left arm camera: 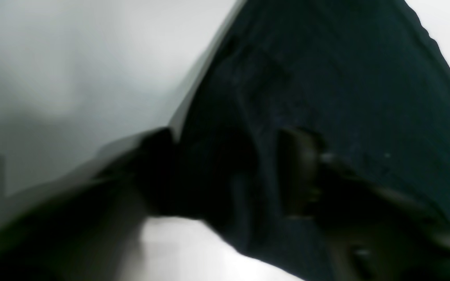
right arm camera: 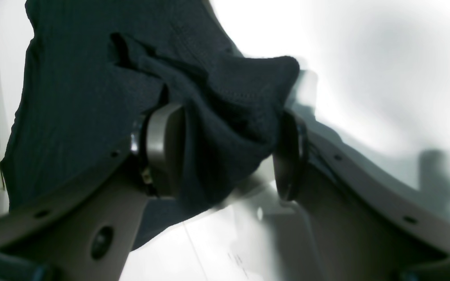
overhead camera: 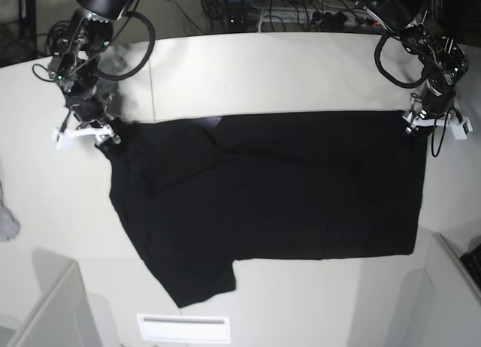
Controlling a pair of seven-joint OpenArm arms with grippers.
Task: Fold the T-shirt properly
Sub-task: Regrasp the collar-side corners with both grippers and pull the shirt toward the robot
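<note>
- Lying at the far left edge of the base view, a small grey-white cloth scrap [overhead camera: 6, 221] sits on the white table [overhead camera: 263, 69], well apart from everything else.
- The right gripper [overhead camera: 105, 134] is at the T-shirt's upper left corner; the right wrist view shows a bunched fold of black cloth between its two pads [right arm camera: 162, 148] — not yet pinched, the jaws still part open around the wad.
- The T-shirt [overhead camera: 278, 189] is spread across the middle of the table, plain black side up, one sleeve pointing toward the near edge.
- The left gripper [overhead camera: 418, 129] is at the shirt's upper right corner. Its wrist view is blurred — black fabric lies against the fingers [left arm camera: 303, 171], but I cannot tell whether they grip it.
</note>
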